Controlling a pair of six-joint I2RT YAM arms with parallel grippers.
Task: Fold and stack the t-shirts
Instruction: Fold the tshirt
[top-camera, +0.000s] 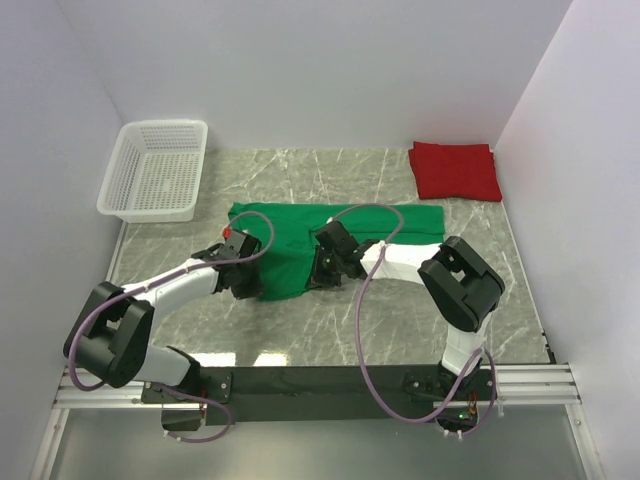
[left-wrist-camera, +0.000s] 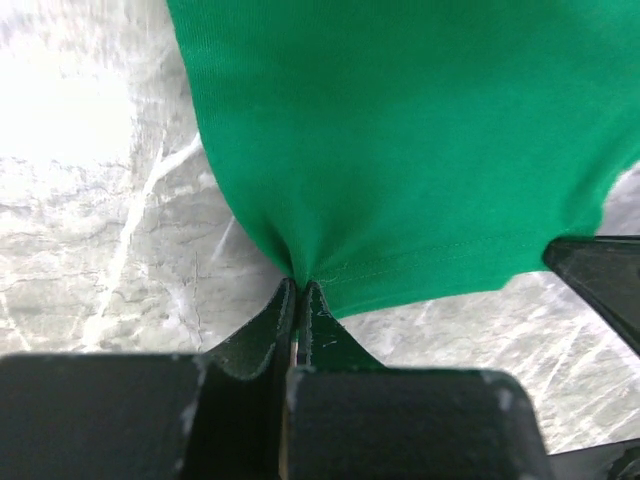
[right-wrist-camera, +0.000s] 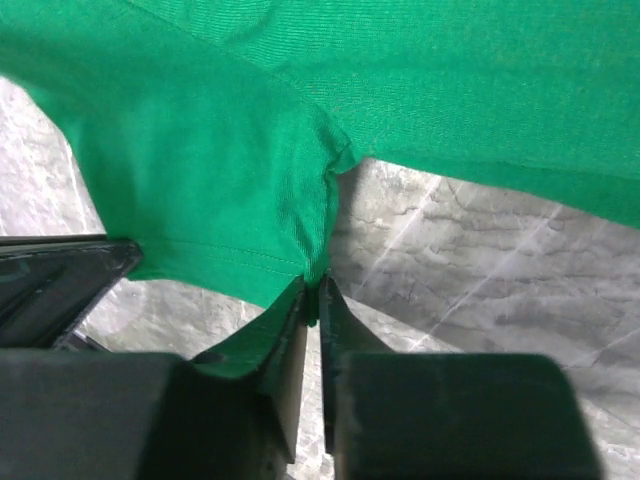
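The bright green t-shirt (top-camera: 300, 235) lies partly folded across the middle of the table. My left gripper (top-camera: 245, 283) is shut on its near-left hem corner, as the left wrist view (left-wrist-camera: 299, 283) shows, with green cloth (left-wrist-camera: 400, 150) bunched at the fingertips. My right gripper (top-camera: 322, 266) is shut on the near-right hem corner, shown in the right wrist view (right-wrist-camera: 313, 285) with the cloth (right-wrist-camera: 200, 180) lifted just above the table. The red t-shirt (top-camera: 454, 170) lies folded in a rectangle at the far right.
A white mesh basket (top-camera: 155, 170) stands at the far left corner. White walls close the table on three sides. The grey marble tabletop (top-camera: 330, 320) runs between the shirt and the arm bases.
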